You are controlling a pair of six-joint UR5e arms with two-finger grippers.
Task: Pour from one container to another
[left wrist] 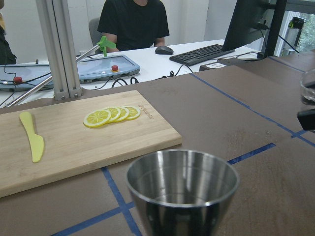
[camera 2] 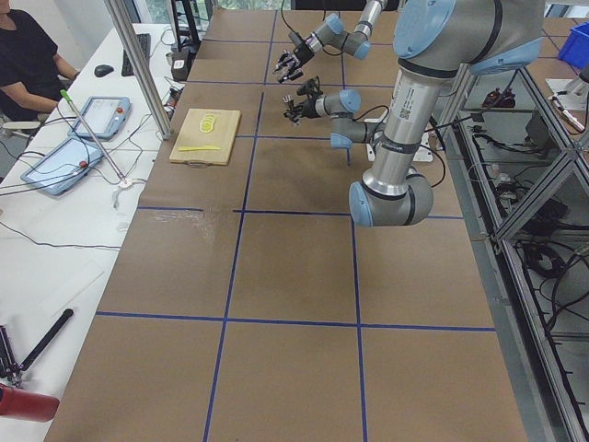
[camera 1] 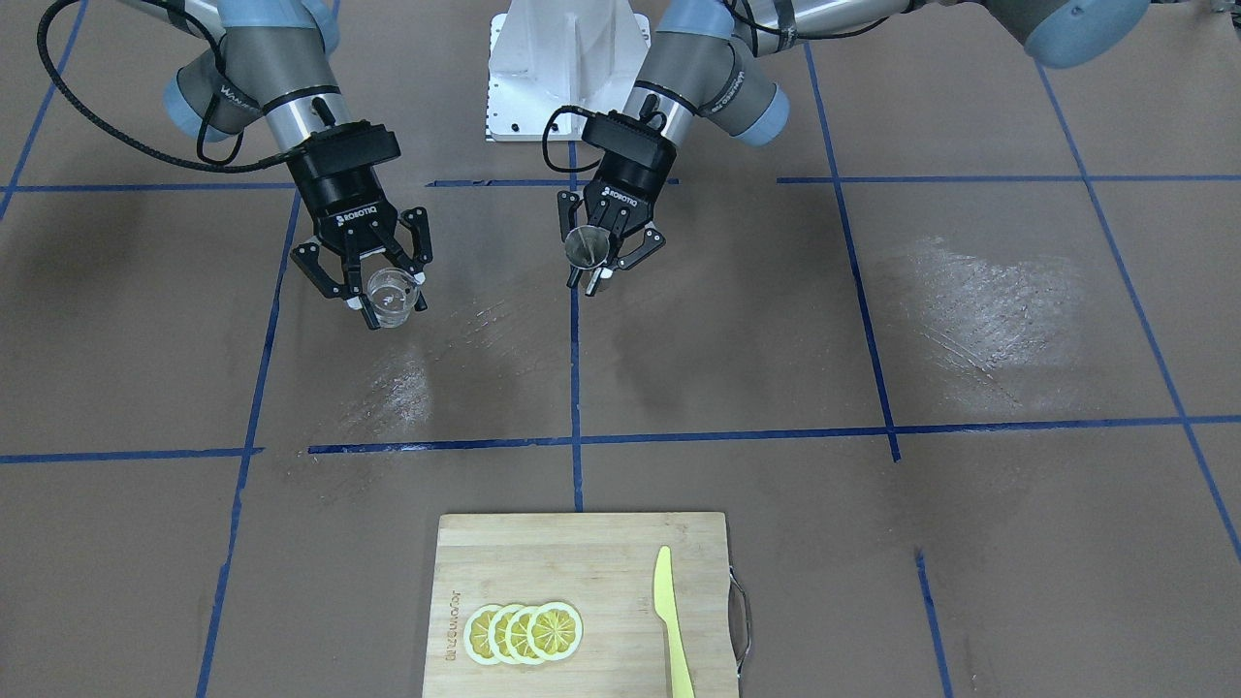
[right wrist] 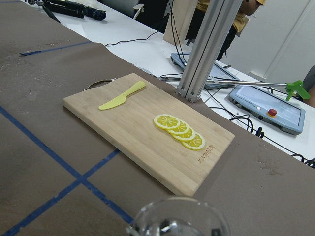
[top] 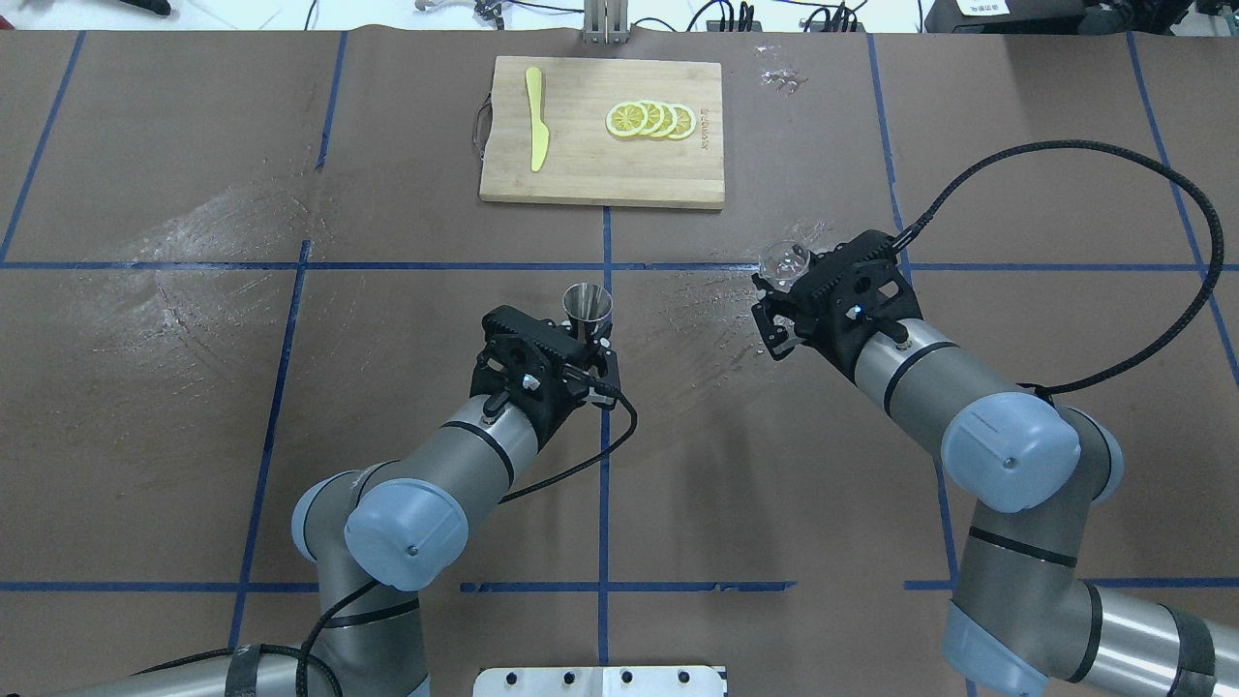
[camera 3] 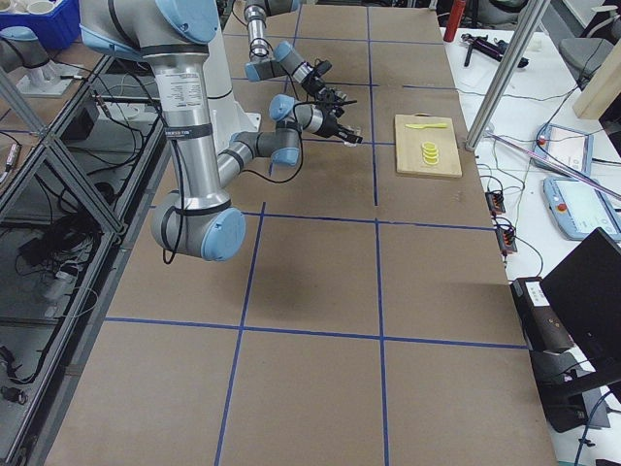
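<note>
Over the table (top: 290, 436) near its middle, we see our left gripper (top: 587, 339) closed on the upright steel jigger (top: 588, 303), our right gripper (top: 789, 290) clamped around the clear glass tumbler (top: 784, 261), the two vessels well apart, cutting board (top: 581, 179) beyond.

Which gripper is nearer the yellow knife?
Left. The left gripper, holding the jigger, is on the robot's side of the board, opposite its middle; the right gripper, holding the glass, is out beyond the board's end with the lemon slices, away from the knife.
</note>
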